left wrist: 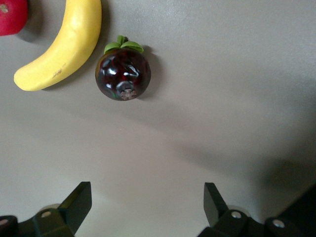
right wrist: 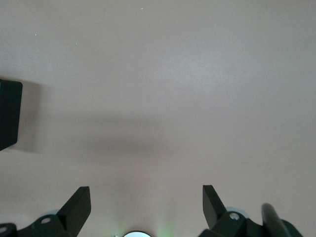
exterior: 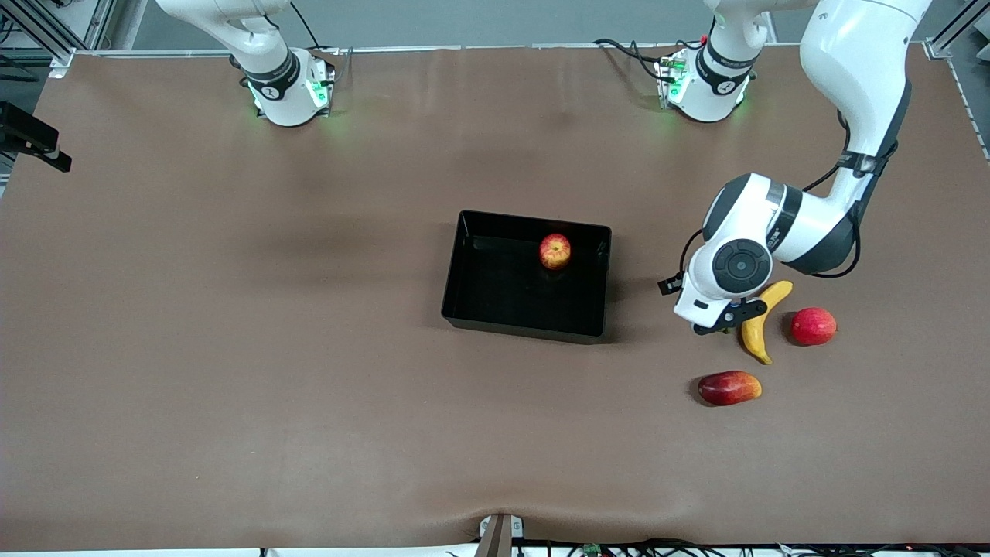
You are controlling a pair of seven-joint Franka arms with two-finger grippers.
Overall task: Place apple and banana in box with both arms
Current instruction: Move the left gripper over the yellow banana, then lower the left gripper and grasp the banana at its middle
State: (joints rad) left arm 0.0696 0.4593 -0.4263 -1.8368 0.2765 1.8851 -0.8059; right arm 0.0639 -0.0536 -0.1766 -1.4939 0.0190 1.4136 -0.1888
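Apple sits inside the box, near the wall farthest from the front camera; that half looks done. Banana lies on the table, outside the box toward the left arm's end, so it is not yet placed. Left end effector hangs over the table just beside the banana, jaws wide, holding nothing. A dark berry-like fruit sits just beside the banana; a plain red fruit and a mango-like fruit lie near. Right end effector waits over bare table, spread wide, empty.
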